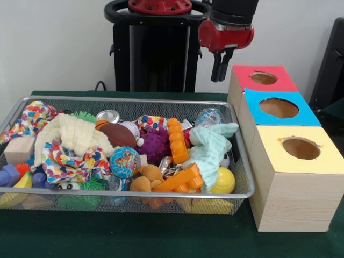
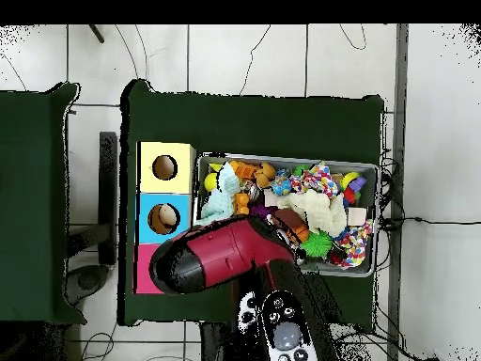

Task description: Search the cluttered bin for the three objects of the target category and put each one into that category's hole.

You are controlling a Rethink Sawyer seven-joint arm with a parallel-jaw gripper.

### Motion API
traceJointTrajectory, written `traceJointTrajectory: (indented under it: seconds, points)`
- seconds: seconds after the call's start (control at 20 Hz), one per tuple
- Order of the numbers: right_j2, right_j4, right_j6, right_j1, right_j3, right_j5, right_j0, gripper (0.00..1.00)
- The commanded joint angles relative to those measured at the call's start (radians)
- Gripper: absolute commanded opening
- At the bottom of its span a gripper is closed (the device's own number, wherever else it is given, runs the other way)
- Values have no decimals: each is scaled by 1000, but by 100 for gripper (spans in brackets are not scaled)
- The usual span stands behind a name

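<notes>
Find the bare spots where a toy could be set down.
Bare green cloth lies in front of the wire tray and behind its far rim, beside the black pedestal. Inside the tray, toys crowd every part.

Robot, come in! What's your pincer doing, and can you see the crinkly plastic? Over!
Pincer empty, raised behind silver wire mesh bin. One wrinkly see-through bluish plastic piece at bin's back. Mint fluffy cloth right beside it.

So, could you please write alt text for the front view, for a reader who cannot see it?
A silver wire mesh bin heaped with toys and cloths sits on a green table, beside three wooden boxes with round holes, topped red, blue and yellow. The red robot gripper hangs above the bin's far corner, holding nothing. A crinkled clear plastic piece lies near that corner.
</notes>
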Motion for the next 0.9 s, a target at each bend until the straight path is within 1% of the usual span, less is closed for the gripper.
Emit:
traceJointTrajectory:
  seconds: [0.05, 0.2, 0.3, 0.45, 0.5, 0.75, 0.9]
  points:
    - [-18, -23, 107, 131, 56, -108, -38, 0]
    - [-17, -20, 100, 148, 54, -129, -45, 0]
    - [-27, -32, 109, 181, 48, -164, -44, 0]
    - [-34, -30, 109, 201, 44, -168, -42, 0]
    - [-39, -31, 108, 212, 37, -162, -38, 0]
    - [-57, -38, 84, 220, 23, -111, -25, 0]
    - [-65, -41, 80, 230, 12, -103, -18, 0]
